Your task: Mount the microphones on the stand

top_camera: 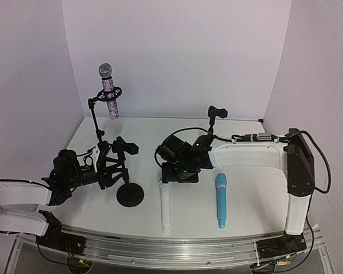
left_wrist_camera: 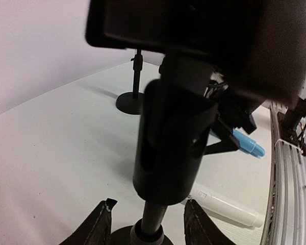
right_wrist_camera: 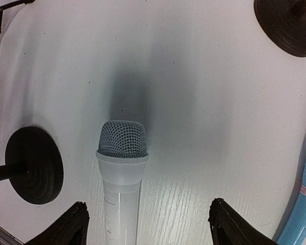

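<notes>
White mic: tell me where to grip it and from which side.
Grip the white mic on its straight handle just below the mesh head, coming down from above. It lies flat on the table, and the open right gripper sits over it, a finger to each side.

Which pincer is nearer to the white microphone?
Right. The right pincer hangs just above the white microphone, near its head, with open fingers on either side. The left pincer is farther off, around the pole of the stand.
</notes>
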{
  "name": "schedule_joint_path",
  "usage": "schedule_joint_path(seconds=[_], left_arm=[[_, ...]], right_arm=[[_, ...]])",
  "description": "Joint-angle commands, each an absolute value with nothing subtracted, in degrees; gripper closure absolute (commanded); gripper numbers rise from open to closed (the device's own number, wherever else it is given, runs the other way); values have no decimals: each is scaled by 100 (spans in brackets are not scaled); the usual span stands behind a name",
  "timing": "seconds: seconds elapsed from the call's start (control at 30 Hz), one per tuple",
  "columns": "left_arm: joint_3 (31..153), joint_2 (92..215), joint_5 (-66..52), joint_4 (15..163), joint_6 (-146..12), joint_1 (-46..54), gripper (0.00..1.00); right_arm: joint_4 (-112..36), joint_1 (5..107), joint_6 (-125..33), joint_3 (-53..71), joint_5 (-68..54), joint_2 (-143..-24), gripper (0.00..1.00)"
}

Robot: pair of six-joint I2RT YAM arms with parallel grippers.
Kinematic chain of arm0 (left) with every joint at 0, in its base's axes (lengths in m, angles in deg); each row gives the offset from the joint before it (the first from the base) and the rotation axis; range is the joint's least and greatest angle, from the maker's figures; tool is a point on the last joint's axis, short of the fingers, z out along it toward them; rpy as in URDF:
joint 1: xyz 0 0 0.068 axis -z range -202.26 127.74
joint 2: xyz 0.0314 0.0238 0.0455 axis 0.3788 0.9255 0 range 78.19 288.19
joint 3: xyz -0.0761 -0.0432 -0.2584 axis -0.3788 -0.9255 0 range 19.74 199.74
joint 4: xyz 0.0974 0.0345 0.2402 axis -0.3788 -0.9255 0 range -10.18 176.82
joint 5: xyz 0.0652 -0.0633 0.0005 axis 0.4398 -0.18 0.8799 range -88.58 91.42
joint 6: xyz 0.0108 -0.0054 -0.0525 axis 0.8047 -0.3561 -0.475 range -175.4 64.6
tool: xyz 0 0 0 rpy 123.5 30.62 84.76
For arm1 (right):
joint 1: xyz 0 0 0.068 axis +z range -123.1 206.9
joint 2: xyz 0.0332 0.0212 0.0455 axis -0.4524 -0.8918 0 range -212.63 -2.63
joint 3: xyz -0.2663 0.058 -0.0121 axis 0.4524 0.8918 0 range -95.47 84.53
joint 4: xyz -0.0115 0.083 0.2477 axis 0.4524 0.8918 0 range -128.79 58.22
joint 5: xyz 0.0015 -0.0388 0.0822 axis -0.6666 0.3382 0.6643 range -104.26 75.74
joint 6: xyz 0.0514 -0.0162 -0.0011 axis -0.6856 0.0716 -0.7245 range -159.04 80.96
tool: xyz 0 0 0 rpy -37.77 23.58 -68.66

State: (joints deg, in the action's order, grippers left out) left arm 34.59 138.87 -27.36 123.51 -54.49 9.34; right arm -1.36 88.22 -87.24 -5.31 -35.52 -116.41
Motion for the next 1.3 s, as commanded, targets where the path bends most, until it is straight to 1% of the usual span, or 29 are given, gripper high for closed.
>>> schedule_joint_path(seconds=[0.0, 0.13, 0.23, 0.4, 0.53, 0.57, 0.63, 0.73, 0.8, 0.87, 0.93, 0.97, 1.13, 1.2, 1.27], left_arm=[[3478, 13376, -2720, 11789, -5638, 939, 43], [3591, 12837, -2586, 10999, -5550, 937, 30], [3717, 12453, -2393, 10404, -5384, 930, 24], [3920, 11993, -2070, 9713, -5280, 922, 22], [4143, 11878, -1761, 9413, -5263, 919, 22], [4195, 11851, -1725, 9358, -5270, 921, 21], [4304, 11800, -1749, 9230, -5284, 925, 19], [4458, 11709, -2022, 8892, -5233, 915, 15], [4549, 11641, -2236, 8573, -5137, 912, 11], [4681, 11594, -2369, 8189, -4981, 904, 7], [4852, 11581, -2575, 7874, -4791, 865, 3], [4960, 11585, -2695, 7734, -4701, 837, 1], [5750, 11992, -3715, 6854, -3966, 406, 0], [6143, 12317, -4456, 6426, -3405, -104, 0], [6769, 12885, -5296, 5662, -2499, -763, 0]], right_arm=[[440, 8842, -8970, -1192, -3021, -12067, 22], [588, 8842, -8954, -1542, -2662, -12480, 25], [744, 8843, -8949, -1842, -2524, -12778, 30], [1135, 8842, -8946, -2322, -2361, -13292, 33], [1284, 8843, -8933, -2494, -2228, -13553, 35], [1300, 8842, -8922, -2532, -2208, -13613, 37], [1315, 8842, -8901, -2598, -2187, -13708, 42], [1314, 8835, -8884, -2654, -2190, -13839, 54], [1313, 8818, -8870, -2643, -2200, -13859, 72], [1311, 8792, -8837, -2595, -2297, -13776, 86], [1313, 8729, -8746, -2537, -2393, -13616, 97], [1310, 8692, -8648, -2520, -2429, -13515, 100], [1207, 8507, -7655, -2692, -2645, -12820, 100], [1049, 8456, -7252, -2698, -2738, -12434, 100], [701, 8380, -6812, -2500, -2644, -11974, 100]])
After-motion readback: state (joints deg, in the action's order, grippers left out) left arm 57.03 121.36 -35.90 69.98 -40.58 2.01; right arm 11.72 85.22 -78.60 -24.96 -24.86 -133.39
